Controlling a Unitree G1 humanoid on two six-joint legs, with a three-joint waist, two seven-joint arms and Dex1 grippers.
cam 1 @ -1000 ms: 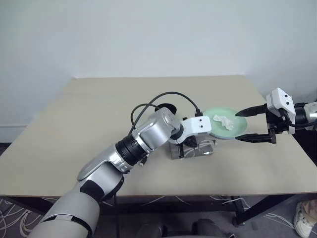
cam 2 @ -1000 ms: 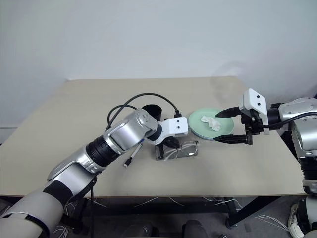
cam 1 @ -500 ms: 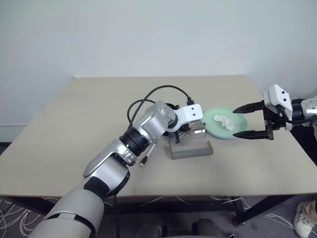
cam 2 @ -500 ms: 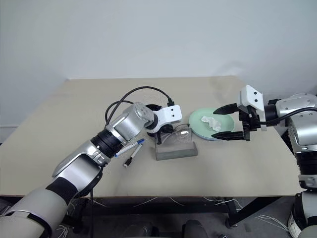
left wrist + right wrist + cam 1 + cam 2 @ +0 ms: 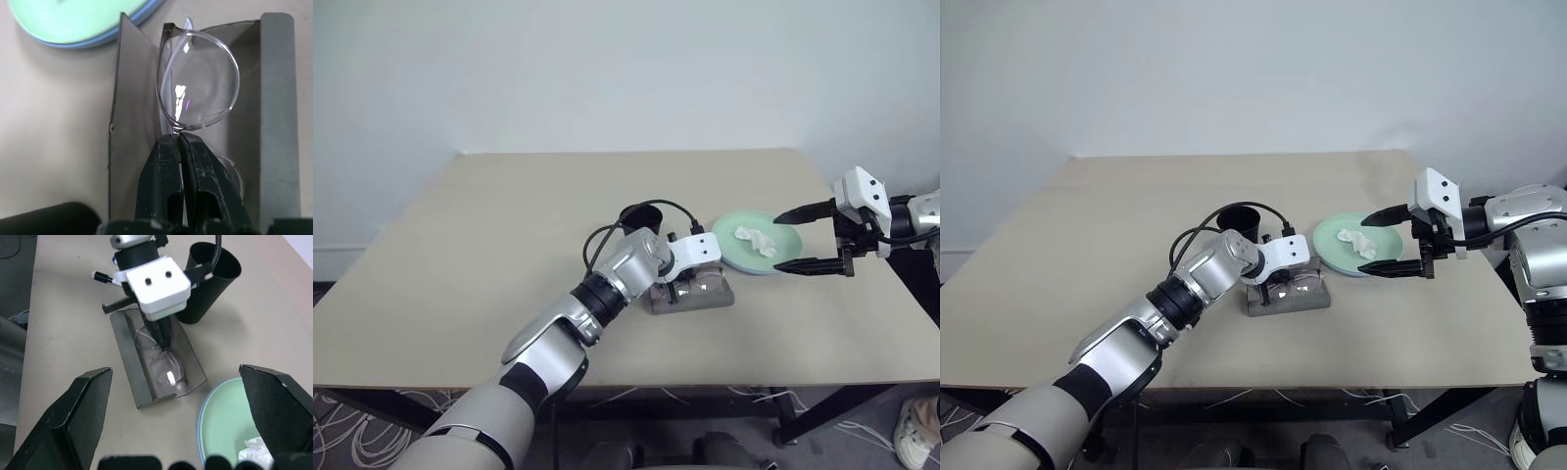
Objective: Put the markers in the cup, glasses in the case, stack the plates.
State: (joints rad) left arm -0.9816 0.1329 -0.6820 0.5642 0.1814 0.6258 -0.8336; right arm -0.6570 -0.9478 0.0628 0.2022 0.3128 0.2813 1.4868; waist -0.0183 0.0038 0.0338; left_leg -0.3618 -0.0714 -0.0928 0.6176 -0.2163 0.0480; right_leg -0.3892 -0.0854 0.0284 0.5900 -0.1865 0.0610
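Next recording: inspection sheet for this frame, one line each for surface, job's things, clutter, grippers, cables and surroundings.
Surface: beige table, bare across its left half.
Job's things: glasses being set into the open grey case; black cup upright behind the case; green plate stacked on the blue plate; markers lying left of the case.
Clutter: crumpled white tissue on the green plate.
Grippers: left gripper shut on the glasses' bridge; right gripper open, hovering beside the plates.
Cables: black cable looping over the left wrist.
Surroundings: plain white wall behind.
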